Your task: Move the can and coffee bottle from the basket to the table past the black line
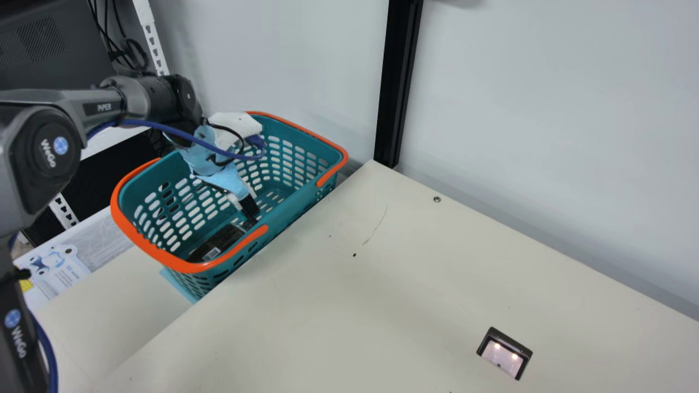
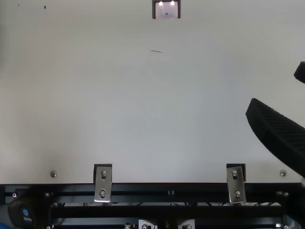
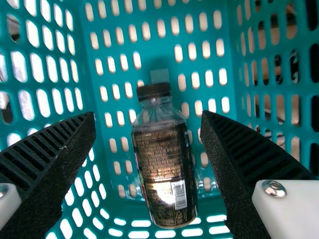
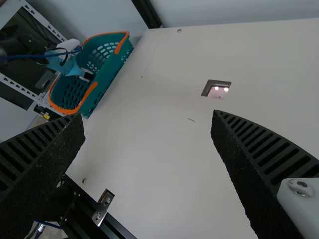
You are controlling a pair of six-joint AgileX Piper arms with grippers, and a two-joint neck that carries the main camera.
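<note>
Coffee bottle of clear plastic with a dark printed label and a dark screw cap: lies on its side within the deep, slotted teal plastic basket with orange handles. Spreads out widest as a flat cream surface, bordered by a pale smooth wall and an upright black post. Extends above the basket, in the main view, as a jointed grey and black left arm with light blue wrapping near its wrist. Runs along one edge of the surface, in the top view, as a long black metal rail. Stands, as basket, just beside another edge of the surface. Dips into it with the black ribbed left gripper, jaws open on either side of the bottle without gripping it. Has jaws wide open too at the black ribbed right gripper, above the surface, with cream showing between them. Aligns the bottle's long axis roughly with the long basket wall next to the surface, base toward the main view's lower left, cap the opposite way. Slants slightly, in the left wrist view, lengthwise between the open jaws. Sits smaller on the surface as a black-framed square fixture with two bright reflections. Bears a small pale barcode near the bottle's base.
</note>
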